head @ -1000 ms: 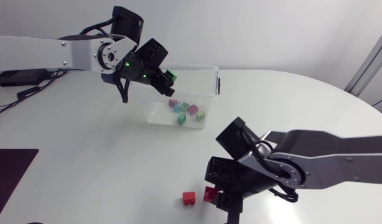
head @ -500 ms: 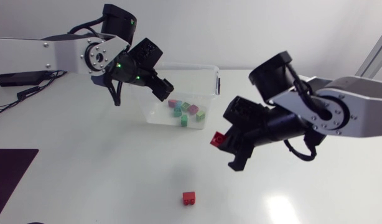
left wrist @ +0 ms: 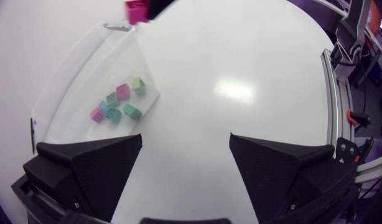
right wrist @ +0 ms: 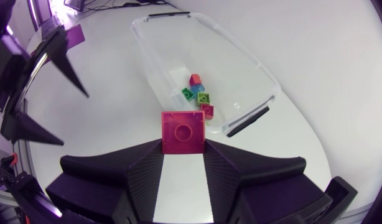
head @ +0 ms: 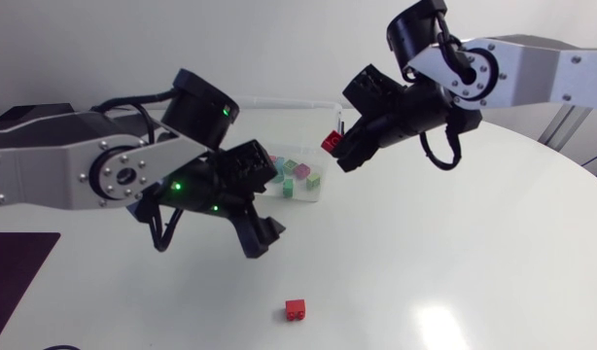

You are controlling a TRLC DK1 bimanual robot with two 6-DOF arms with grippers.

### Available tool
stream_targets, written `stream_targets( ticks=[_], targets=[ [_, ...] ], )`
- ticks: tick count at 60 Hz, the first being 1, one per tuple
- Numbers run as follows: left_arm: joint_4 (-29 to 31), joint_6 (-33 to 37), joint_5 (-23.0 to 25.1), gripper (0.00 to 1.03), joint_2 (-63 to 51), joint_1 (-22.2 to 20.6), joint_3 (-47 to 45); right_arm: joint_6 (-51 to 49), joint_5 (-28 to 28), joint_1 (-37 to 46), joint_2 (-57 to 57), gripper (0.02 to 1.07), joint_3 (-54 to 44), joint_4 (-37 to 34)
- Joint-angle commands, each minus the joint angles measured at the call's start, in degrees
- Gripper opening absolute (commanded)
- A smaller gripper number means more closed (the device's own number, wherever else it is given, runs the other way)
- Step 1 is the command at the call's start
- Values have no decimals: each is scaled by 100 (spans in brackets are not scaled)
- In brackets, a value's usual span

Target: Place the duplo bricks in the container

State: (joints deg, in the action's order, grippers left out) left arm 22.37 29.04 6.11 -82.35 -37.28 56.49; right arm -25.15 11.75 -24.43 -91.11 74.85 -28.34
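Observation:
A clear plastic container [head: 300,104] stands at the back middle of the table with several coloured duplo bricks [head: 294,175] on its floor. My right gripper [head: 335,146] hangs at the container's right end, shut on a red brick [head: 329,143]; in the right wrist view that red brick [right wrist: 183,132] sits between the fingers, above the container [right wrist: 241,59]. My left gripper [head: 263,236] is open and holds nothing, in front of the container over bare table. Another red brick [head: 297,309] lies alone near the front edge. In the left wrist view the container [left wrist: 79,68] lies ahead of the open left gripper [left wrist: 185,162].
A dark mat [head: 12,272] lies at the front left corner. My left arm's links [head: 104,170] cover the container's left part in the head view. The white tabletop [head: 454,262] spreads to the front and right.
My left gripper opened over the container, let go of a green brick and swung forward. My right arm lifted a red brick from the front of the table and carried it to the container.

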Motion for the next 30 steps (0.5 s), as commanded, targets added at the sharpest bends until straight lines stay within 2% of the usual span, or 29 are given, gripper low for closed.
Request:
stream_targets(
  ticks=[1,30],
  targets=[
    [57,181,4,98,87,-210,-367,212,21,78,-337,21,425,4],
    [13,225,13,98,-475,-1177,-1052,440,29,263,-1612,21,1761,153]
  ],
)
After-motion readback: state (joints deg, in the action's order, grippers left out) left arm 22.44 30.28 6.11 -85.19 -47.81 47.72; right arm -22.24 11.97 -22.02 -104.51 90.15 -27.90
